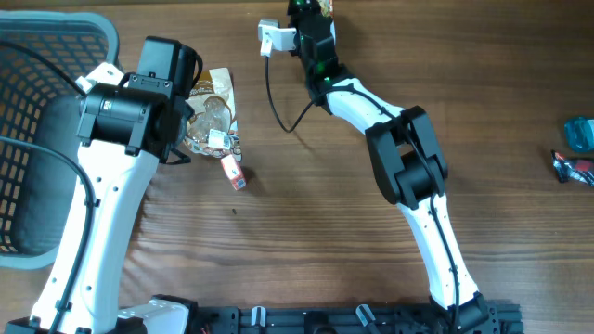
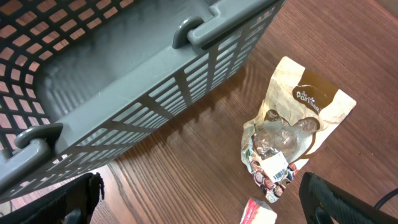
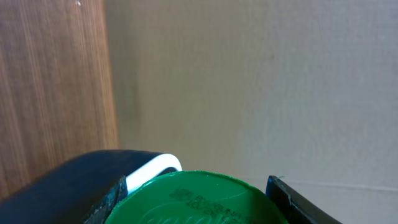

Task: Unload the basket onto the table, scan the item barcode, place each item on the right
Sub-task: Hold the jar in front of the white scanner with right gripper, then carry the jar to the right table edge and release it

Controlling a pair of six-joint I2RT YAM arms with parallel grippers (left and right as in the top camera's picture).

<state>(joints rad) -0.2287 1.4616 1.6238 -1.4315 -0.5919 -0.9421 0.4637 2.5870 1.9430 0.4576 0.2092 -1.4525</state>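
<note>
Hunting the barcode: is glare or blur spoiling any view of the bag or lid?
Left wrist: sharp; glare on the bag window above the label. Right wrist: lid soft, cropped at the bottom edge. Overhead: even light, left arm hides part of the bag.

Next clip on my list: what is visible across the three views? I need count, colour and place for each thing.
basket: one, grey, left edge of the table
snack bag: one, cream and brown with a clear window, beside the basket
small packet: one, red and white, next to the snack bag
scanner: one, white and black, far edge
round item: one, green, held at the far edge
blue item: one, right edge
wrapped item: one, dark with red, beside the blue item
table: one, brown wood
left end effector: one, black, open above the snack bag
right end effector: one, black, closed on the round item
</note>
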